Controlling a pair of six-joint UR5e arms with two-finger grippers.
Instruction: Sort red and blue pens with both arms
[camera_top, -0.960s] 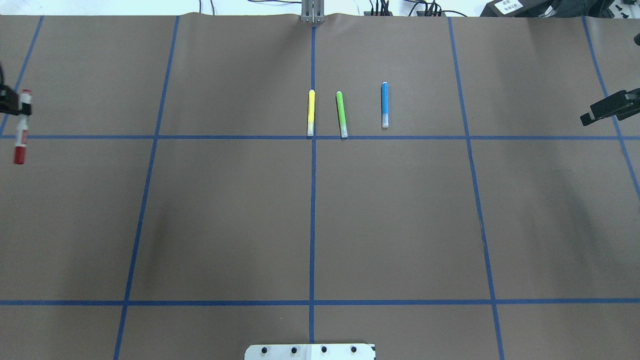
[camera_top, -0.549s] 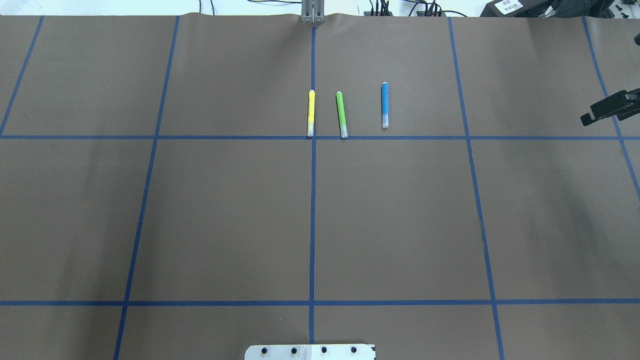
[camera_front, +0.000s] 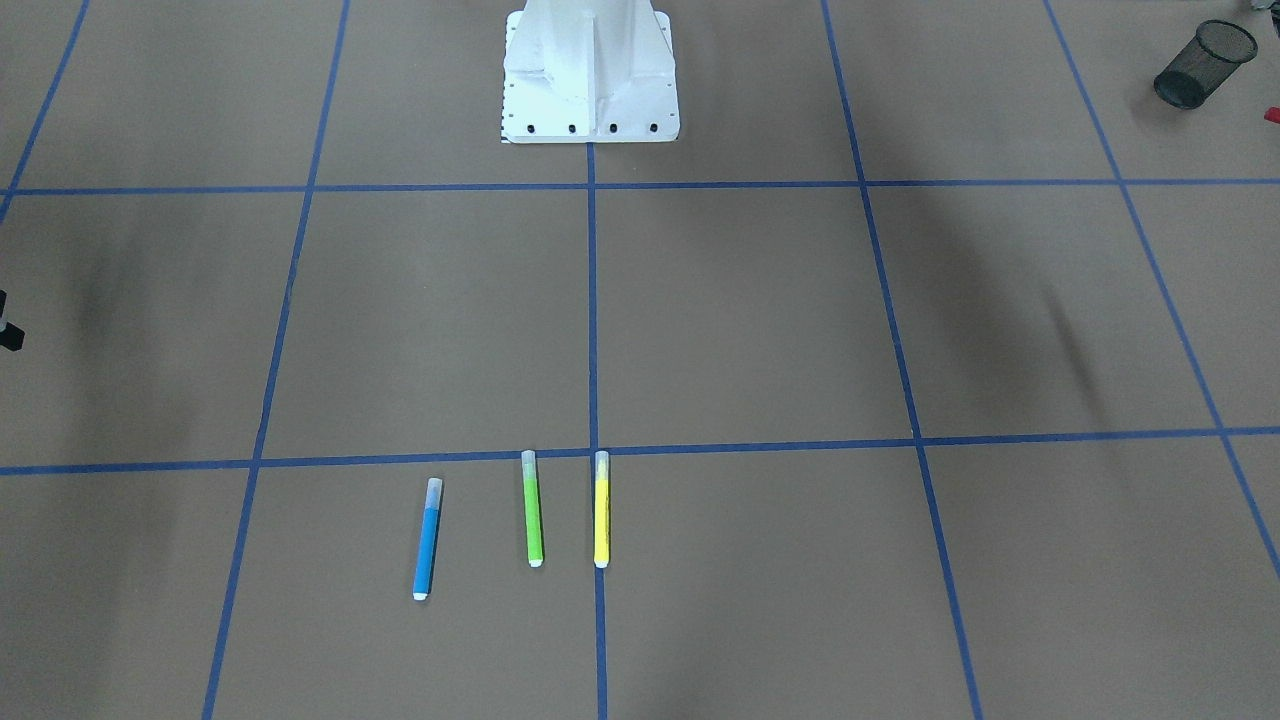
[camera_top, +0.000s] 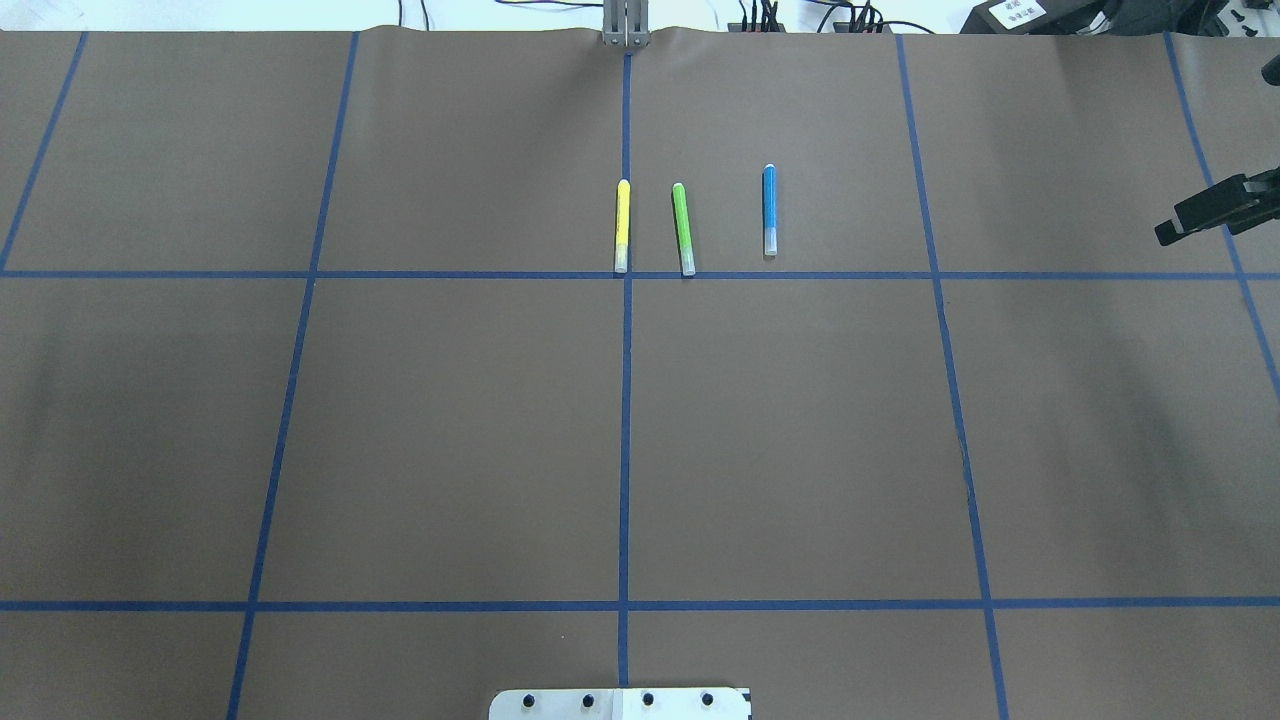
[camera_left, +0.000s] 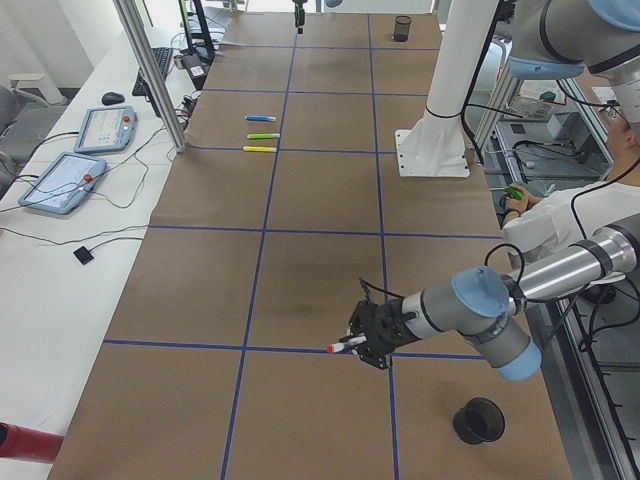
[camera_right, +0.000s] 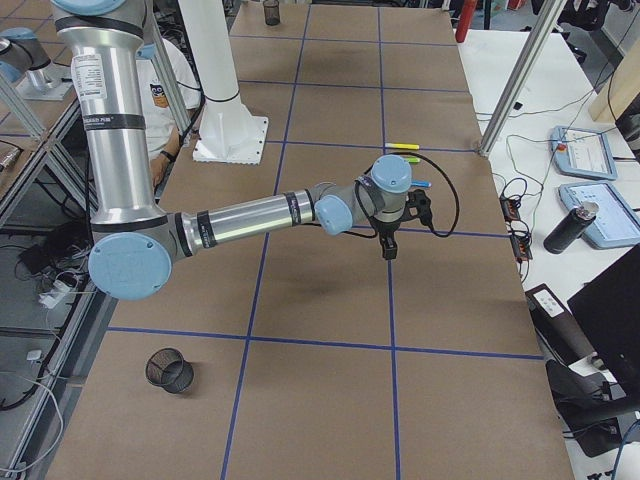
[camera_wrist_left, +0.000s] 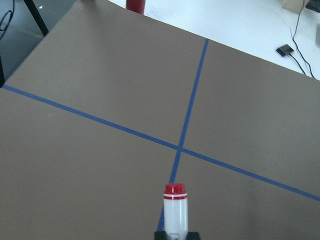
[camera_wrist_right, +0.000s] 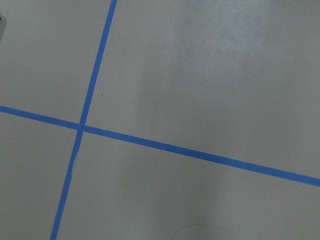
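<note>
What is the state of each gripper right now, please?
Left gripper: closed, holding the red marker.
Right gripper: open, holding nothing.

Brown table (camera_top: 450, 430) blue-gridded; blue pen (camera_top: 769, 210), green pen (camera_top: 683, 228), yellow pen (camera_top: 622, 226), red-capped marker (camera_wrist_left: 175, 211).

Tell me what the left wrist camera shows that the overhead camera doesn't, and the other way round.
Only the left wrist view: the red-capped marker, sticking forward out of the left gripper above the table. Only the overhead view: the blue pen, green pen and yellow pen, lying side by side and apart from one another, and the right gripper at the right edge. Both: the brown table cover with its blue tape lines.
</note>
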